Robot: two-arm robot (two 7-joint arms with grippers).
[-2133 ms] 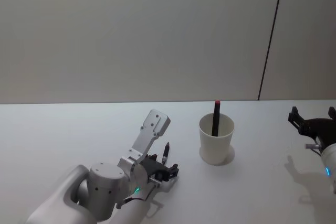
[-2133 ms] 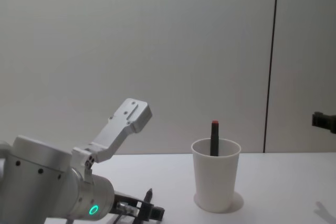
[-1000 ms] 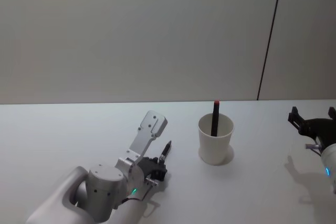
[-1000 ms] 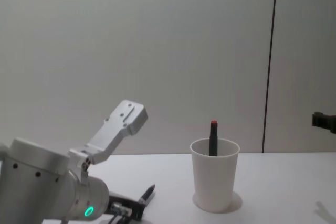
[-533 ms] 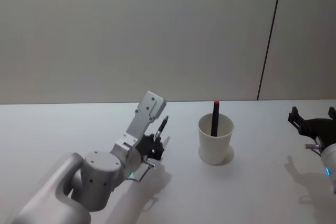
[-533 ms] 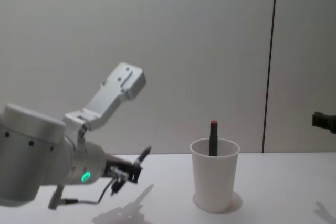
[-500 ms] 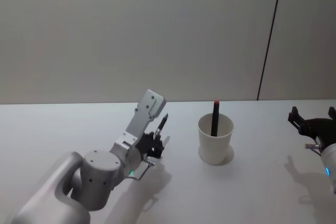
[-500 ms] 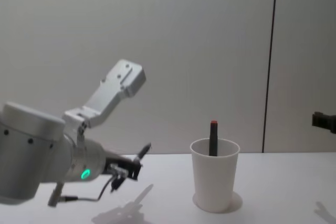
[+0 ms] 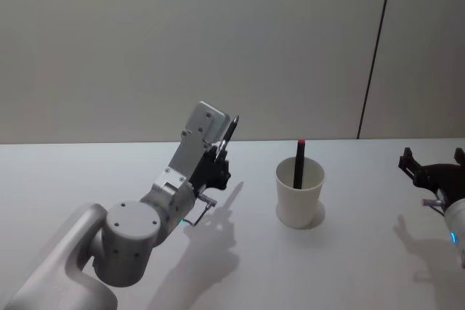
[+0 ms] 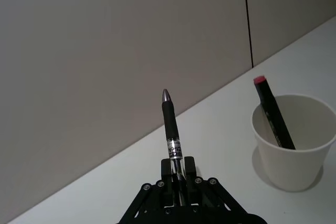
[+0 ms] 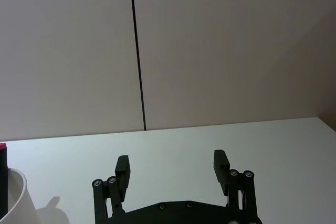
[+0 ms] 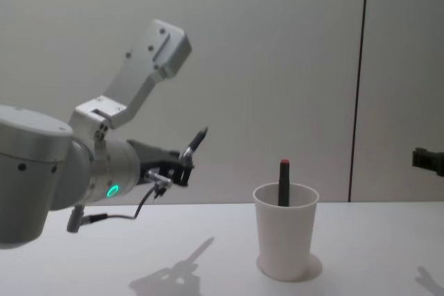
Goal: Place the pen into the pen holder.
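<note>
My left gripper [image 10: 177, 169] clamps the ballpoint pen [image 10: 170, 129] aloft, its long axis slanting up; the paper cup [image 10: 291, 174] stands lower on the bench [image 9: 349, 266], to my right. My right gripper [image 11: 171, 162] idles spread.

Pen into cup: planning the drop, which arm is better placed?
Left. The left gripper holds the pen in the air, left of the cup; the right gripper is open and empty.
</note>
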